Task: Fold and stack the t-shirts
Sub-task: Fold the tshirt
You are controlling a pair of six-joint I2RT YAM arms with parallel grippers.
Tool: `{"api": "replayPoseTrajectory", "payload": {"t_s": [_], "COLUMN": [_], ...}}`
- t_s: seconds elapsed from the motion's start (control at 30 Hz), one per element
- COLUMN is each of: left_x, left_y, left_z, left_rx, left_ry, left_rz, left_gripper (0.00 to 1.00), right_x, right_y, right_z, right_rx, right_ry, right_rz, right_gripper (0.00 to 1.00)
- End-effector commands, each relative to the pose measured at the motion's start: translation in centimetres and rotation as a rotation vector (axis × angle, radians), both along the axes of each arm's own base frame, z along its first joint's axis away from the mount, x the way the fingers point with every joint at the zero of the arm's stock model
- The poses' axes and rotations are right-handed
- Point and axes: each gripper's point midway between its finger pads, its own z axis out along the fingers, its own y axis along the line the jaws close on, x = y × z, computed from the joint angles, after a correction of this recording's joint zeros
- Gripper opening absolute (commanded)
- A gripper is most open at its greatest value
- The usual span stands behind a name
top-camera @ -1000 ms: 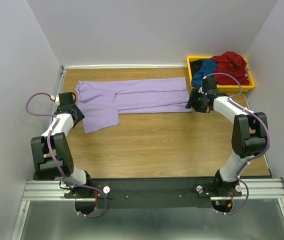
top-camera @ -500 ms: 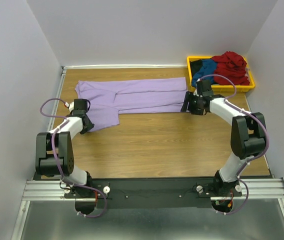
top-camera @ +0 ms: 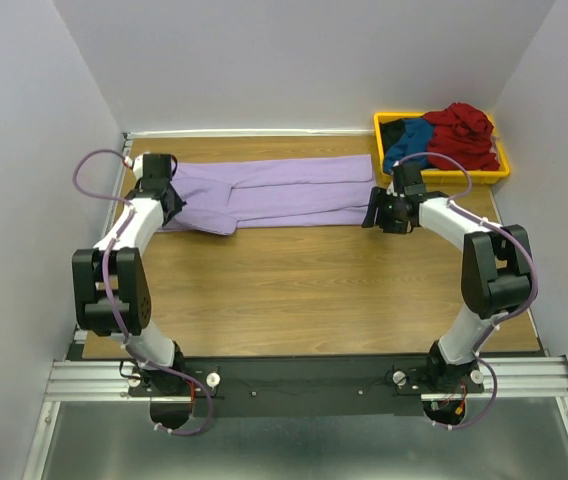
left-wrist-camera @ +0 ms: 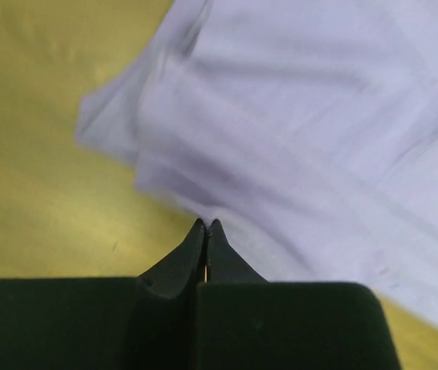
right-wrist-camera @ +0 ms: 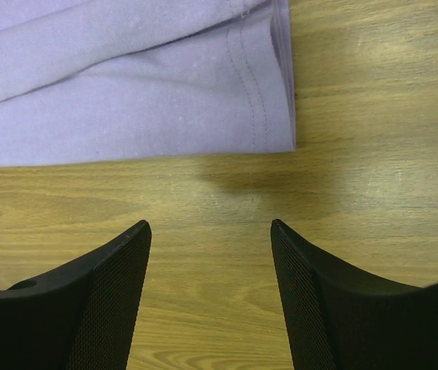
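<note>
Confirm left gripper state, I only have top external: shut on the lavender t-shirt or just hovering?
Observer: Left wrist view shows the left gripper shut, tips meeting right at a fold of the lavender t-shirt. I cannot tell whether cloth is pinched.
Operator: Right one?
Observer: The right gripper is open, with only bare table between its fingers.
Operator: Touching the shirt?
Observer: No. The stitched hem corner lies just beyond the tips, apart from them.

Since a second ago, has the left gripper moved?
Yes. The left gripper went toward the table's far edge, pulling a flap of the lavender t-shirt along.
</note>
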Motion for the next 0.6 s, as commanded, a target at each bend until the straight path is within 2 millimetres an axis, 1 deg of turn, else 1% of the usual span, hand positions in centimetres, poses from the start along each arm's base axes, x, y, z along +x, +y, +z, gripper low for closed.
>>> {"api": "replayPoseTrajectory", "payload": {"t_s": [0.0, 0.03, 0.1, 0.13, 0.2, 0.23, 0.33, 0.37, 0.43, 0.47, 0.5, 0.53, 0.57], "left_x": [4.5, 6.1, 7.8, 9.2, 10.6, 11.7, 13.4, 14.3, 15.5, 16.0, 16.3, 16.6, 17.3], "left_y": [0.0, 0.0, -0.1, -0.1, -0.1, -0.1, -0.6, -0.9, -1.1, -1.3, -1.4, -1.5, -1.7], "left_z": [2.0, 2.3, 2.6, 2.7, 2.7, 2.6, 2.6, 2.6, 2.6, 2.8, 2.8, 2.3, 3.0], "left_rx": [0.021, 0.019, 0.014, 0.017, 0.014, 0.011, -0.016, -0.029, -0.049, -0.061, -0.066, -0.073, -0.082], "left_ry": [-0.051, -0.066, -0.084, -0.093, -0.104, -0.111, -0.128, -0.138, -0.156, -0.165, -0.172, -0.165, -0.187], "left_rz": [-0.023, -0.029, -0.035, -0.038, -0.039, -0.040, -0.052, -0.058, -0.057, -0.057, -0.061, -0.061, -0.069], "left_gripper": [0.00, 0.00, 0.00, 0.00, 0.00, 0.00, 0.00, 0.00, 0.00, 0.00, 0.00, 0.00, 0.00], "right_x": [0.4, 0.5, 0.9, 1.1, 1.4, 1.8, 2.3, 2.6, 3.0, 3.1, 3.2, 3.3, 3.4], "right_y": [0.7, 0.8, 1.3, 1.5, 1.8, 2.0, 2.3, 2.5, 2.7, 2.8, 2.9, 2.9, 2.9], "right_z": [1.3, 1.2, 1.3, 1.4, 1.5, 1.8, 1.7, 2.0, 1.9, 1.7, 1.8, 1.7, 1.7], "right_rx": [-0.004, 0.001, 0.008, 0.013, 0.014, 0.017, 0.022, 0.029, 0.034, 0.036, 0.037, 0.037, 0.037], "right_ry": [-0.029, -0.027, -0.030, -0.031, -0.034, -0.043, -0.040, -0.048, -0.048, -0.042, -0.046, -0.044, -0.043], "right_rz": [0.028, 0.031, 0.040, 0.039, 0.045, 0.048, 0.055, 0.058, 0.058, 0.060, 0.061, 0.060, 0.060], "right_gripper": [0.70, 0.70, 0.70, 0.70, 0.70, 0.70, 0.70, 0.70, 0.69, 0.69, 0.70, 0.70, 0.69]}}
